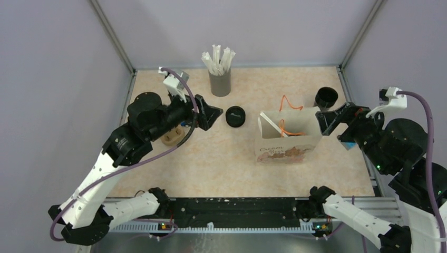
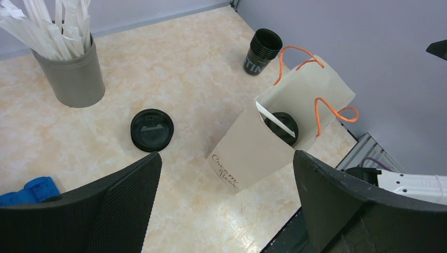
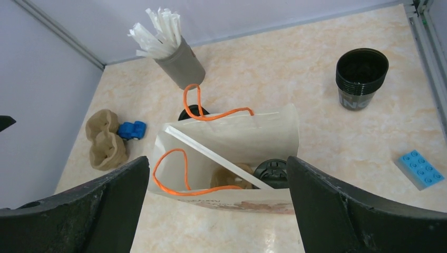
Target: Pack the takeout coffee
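Black takeout coffee cup with a round lid, standing down inside the pale paper bag with orange string handles, next to a long white straw. Just above it, at the bag's right side: right claw, spread wide, holding nothing. Well off to the left: left claw, spread wide too, empty.

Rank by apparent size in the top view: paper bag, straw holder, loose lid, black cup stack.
1. paper bag
2. straw holder, counting its straws
3. loose lid and black cup stack: they look about alike, so not ranked.
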Robot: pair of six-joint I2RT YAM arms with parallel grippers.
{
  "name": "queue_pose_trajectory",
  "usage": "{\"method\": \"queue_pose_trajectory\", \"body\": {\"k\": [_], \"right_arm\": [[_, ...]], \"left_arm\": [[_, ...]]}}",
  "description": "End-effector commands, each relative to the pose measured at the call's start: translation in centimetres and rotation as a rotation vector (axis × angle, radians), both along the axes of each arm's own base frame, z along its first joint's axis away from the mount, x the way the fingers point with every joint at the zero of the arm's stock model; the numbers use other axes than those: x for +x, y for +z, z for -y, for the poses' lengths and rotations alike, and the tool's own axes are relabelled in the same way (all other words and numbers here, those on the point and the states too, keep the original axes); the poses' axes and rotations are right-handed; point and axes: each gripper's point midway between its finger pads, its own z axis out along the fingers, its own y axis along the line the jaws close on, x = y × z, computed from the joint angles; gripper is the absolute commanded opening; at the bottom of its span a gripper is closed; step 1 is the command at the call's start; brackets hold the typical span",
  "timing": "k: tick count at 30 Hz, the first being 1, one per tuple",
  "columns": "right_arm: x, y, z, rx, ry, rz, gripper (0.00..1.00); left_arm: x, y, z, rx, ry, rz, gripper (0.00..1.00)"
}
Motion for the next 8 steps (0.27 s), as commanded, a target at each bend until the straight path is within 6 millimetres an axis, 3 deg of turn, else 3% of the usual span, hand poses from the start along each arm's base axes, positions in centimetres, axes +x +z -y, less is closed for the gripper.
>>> {"method": "queue_pose_trajectory", "body": {"k": [1,8], "right_arm": [[0.77,1.45,-0.4,0.051,-0.013,0.045,0.99],[1.0,1.65,-0.66,0.054,-0.007,0.054,0.99]], "left_arm": [[0.18,1.72,0.07,-0.043,0.001,0.047,0.99],[0.48,1.85,0.09,-0.039,0.008,0.064,0.99]]}}
